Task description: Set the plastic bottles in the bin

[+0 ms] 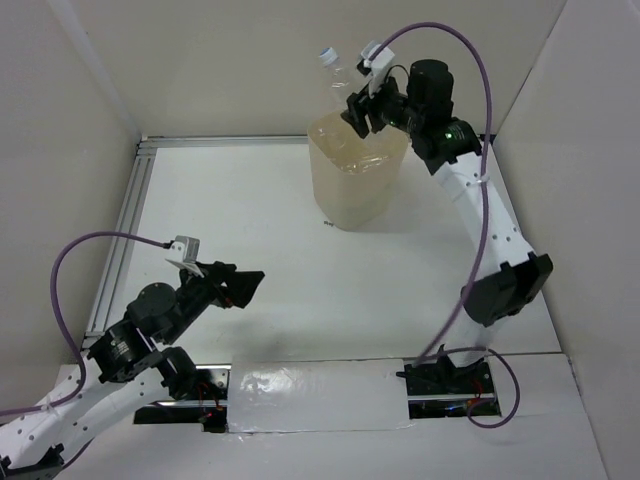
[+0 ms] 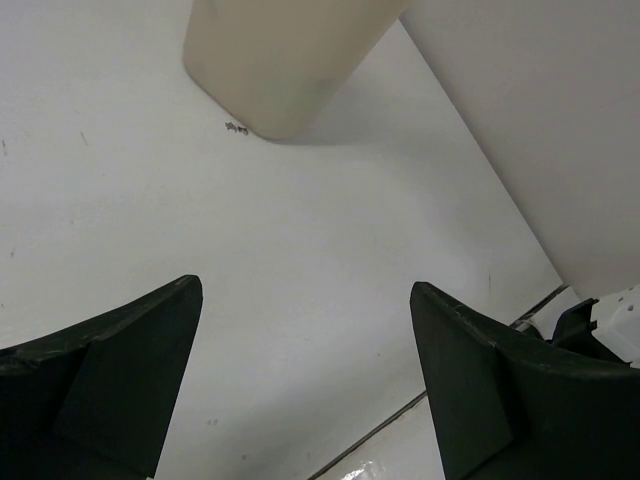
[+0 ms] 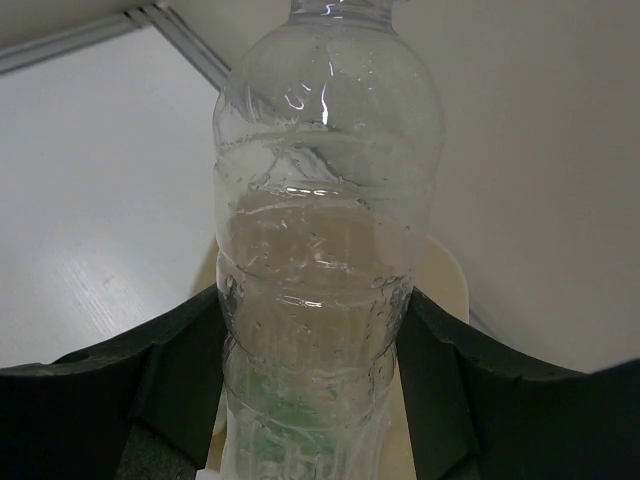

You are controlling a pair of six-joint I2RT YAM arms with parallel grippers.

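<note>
The cream-beige bin (image 1: 357, 180) stands at the far middle of the table; its base shows in the left wrist view (image 2: 280, 60). My right gripper (image 1: 357, 108) is above the bin's far rim, shut on a clear plastic bottle (image 3: 325, 250) whose white cap (image 1: 326, 56) points up and to the left. The bin's rim (image 3: 440, 285) shows behind the bottle in the right wrist view. Something clear lies inside the bin, but I cannot make it out. My left gripper (image 1: 250, 283) is open and empty, well above the table at the middle left, far from the bin.
White walls enclose the table on the left, back and right. A metal rail (image 1: 125, 230) runs along the left edge. A shiny taped strip (image 1: 320, 395) lies between the arm bases at the near edge.
</note>
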